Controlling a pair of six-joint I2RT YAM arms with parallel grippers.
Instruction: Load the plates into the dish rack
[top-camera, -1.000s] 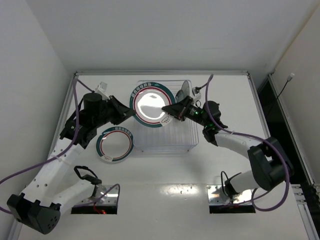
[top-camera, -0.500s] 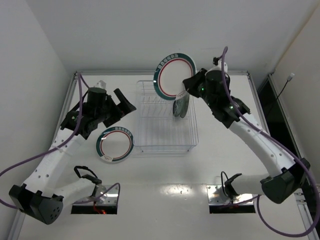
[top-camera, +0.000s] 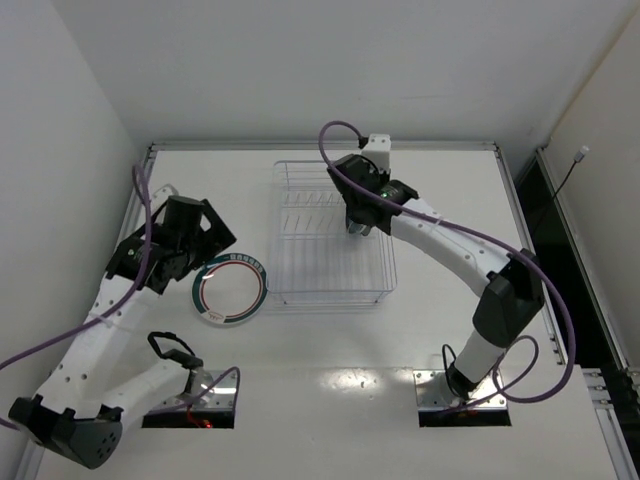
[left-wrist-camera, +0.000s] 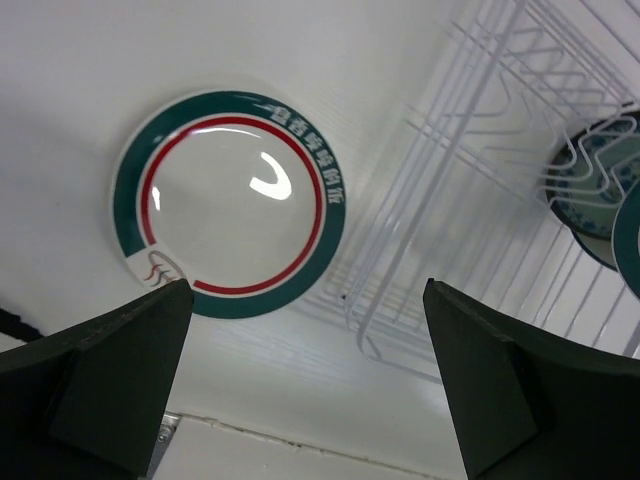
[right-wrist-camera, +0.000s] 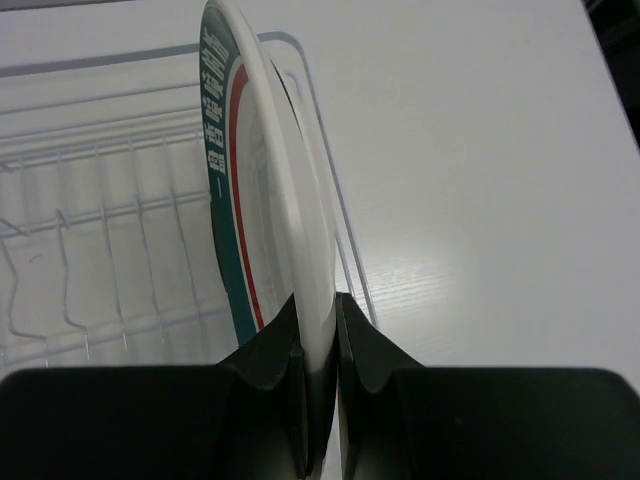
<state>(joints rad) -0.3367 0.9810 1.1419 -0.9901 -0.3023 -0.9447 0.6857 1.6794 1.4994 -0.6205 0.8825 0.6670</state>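
Note:
My right gripper (right-wrist-camera: 318, 300) is shut on the bottom rim of a white plate (right-wrist-camera: 262, 170) with green and red bands. It holds the plate on edge over the right side of the clear dish rack (top-camera: 325, 268). From above, that gripper (top-camera: 360, 222) hides most of the plate. A matching banded plate (top-camera: 230, 290) lies flat on the table left of the rack, and shows in the left wrist view (left-wrist-camera: 232, 200). My left gripper (top-camera: 210, 252) is open and empty just left of it. A teal patterned plate (left-wrist-camera: 590, 190) stands in the rack (left-wrist-camera: 470, 180).
The rack's thin upright tines (right-wrist-camera: 100, 240) run left of the held plate. Purple cables (top-camera: 440, 235) trail along both arms. Two metal base plates (top-camera: 465, 392) sit at the near edge. White walls close in the table on the left, back and right.
The left gripper let go of the held plate, opened wide and pulled back left. The right arm lifted that plate, turned it on edge and brought it down into the rack.

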